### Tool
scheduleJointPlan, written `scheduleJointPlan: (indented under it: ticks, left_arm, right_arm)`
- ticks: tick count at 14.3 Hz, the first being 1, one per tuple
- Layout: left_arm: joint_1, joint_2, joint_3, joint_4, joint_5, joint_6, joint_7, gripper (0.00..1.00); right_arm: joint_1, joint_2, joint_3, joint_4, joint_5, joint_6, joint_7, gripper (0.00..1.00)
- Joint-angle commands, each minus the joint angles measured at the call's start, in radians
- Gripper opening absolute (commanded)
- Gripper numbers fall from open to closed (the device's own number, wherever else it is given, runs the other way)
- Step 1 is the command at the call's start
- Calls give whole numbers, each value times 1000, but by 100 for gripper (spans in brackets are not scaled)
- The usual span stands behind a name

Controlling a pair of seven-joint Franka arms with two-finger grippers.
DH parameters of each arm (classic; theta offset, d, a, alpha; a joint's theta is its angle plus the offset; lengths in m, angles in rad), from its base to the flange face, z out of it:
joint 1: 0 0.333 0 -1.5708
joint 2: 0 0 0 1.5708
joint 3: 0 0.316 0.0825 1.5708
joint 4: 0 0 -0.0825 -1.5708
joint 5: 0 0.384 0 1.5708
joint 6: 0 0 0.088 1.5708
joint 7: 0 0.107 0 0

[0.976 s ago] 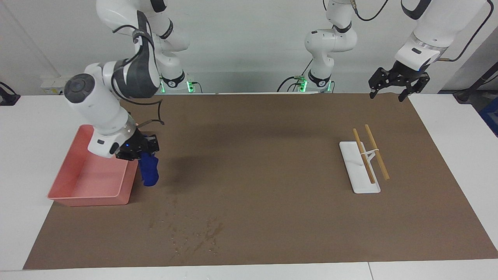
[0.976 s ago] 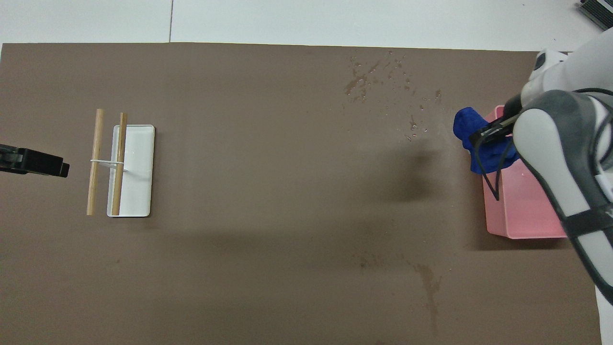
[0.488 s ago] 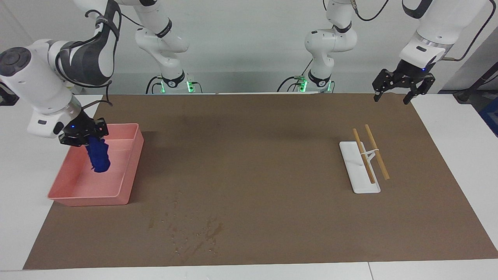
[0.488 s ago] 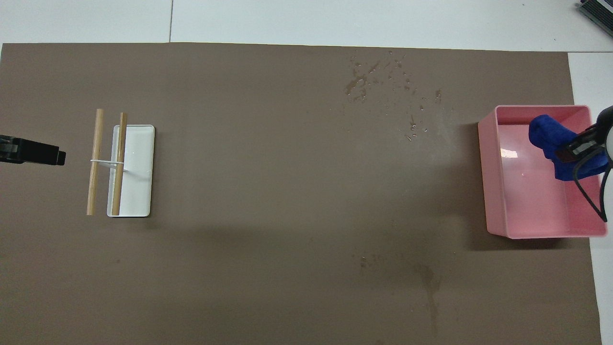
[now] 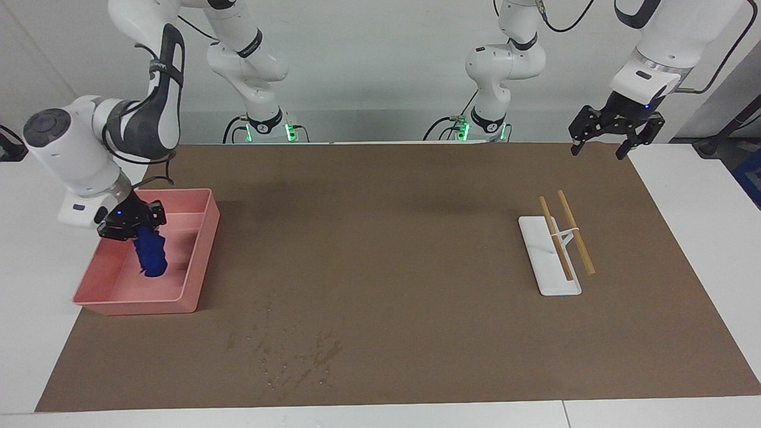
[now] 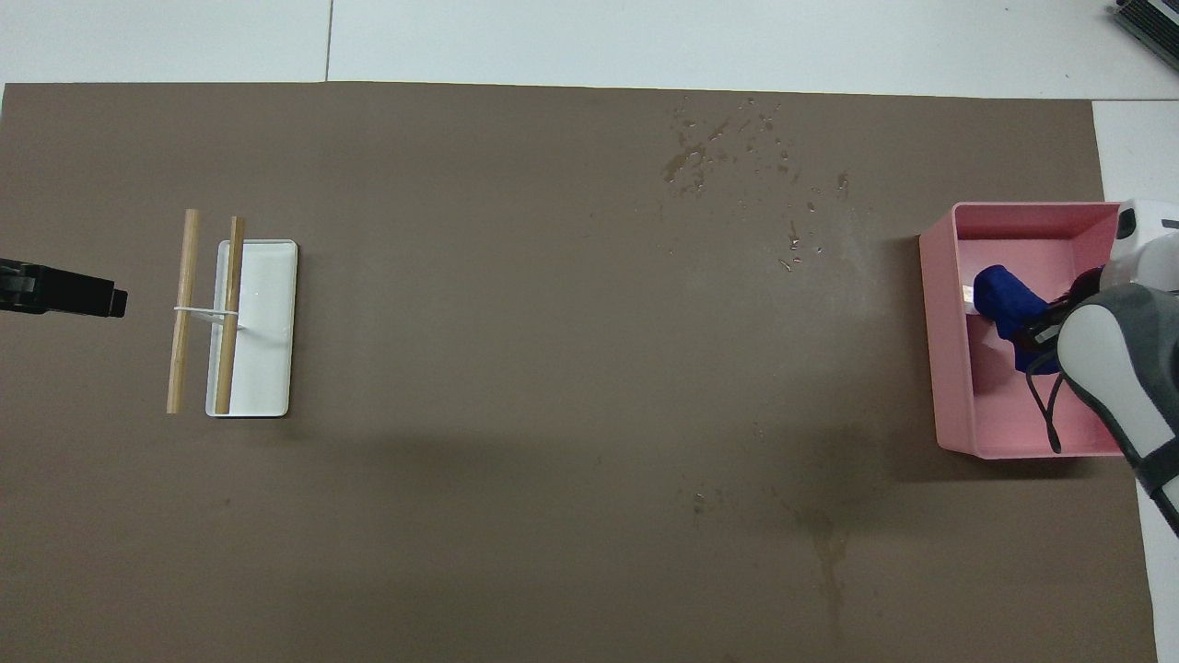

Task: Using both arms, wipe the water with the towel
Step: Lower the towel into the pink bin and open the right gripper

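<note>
A bunched blue towel [image 5: 151, 255] [image 6: 1002, 296] hangs into the pink tray [image 5: 201, 238] [image 6: 941, 350] at the right arm's end of the table. My right gripper [image 5: 135, 229] [image 6: 1045, 327] is shut on the towel's top, over the tray. Water [image 5: 297, 356] [image 6: 728, 152] lies as scattered drops on the brown mat, farther from the robots than the tray. My left gripper [image 5: 615, 139] [image 6: 110, 301] hangs open in the air over the mat's edge at the left arm's end, holding nothing; that arm waits.
A white flat tray [image 5: 550, 279] [image 6: 267, 368] lies on the mat at the left arm's end, with two wooden sticks [image 5: 575, 232] [image 6: 184, 304] resting on a small white rack across it. A faint damp streak [image 6: 829, 543] marks the mat nearer the robots.
The right gripper carried the towel from the tray's rim to over the tray, and now holds it a little lower. The left gripper rose slightly.
</note>
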Motion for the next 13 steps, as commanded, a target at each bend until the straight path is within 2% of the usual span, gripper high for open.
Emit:
scheduleJointPlan:
  ticks: [1, 4, 6, 9, 13]
  left_arm:
    - [-19, -6, 10, -3, 10, 0, -12, 100]
    - [-12, 36, 12, 35, 11, -31, -10, 100]
    - [-18, 30, 10, 23, 7, -21, -3, 100]
    - [-22, 17, 10, -3, 7, -33, -12, 100]
    - [-15, 14, 10, -5, 7, -40, -12, 100]
  right_arm:
    - [-20, -51, 15, -29, -19, 1, -17, 99]
    - [-19, -58, 16, 1, -13, -40, -17, 100]
    - [-5, -62, 26, 110, -3, -179, -8, 100]
    - [15, -151, 72, 260, 8, -384, 82, 100]
    - [18, -274, 194, 282, 49, -502, 306, 100]
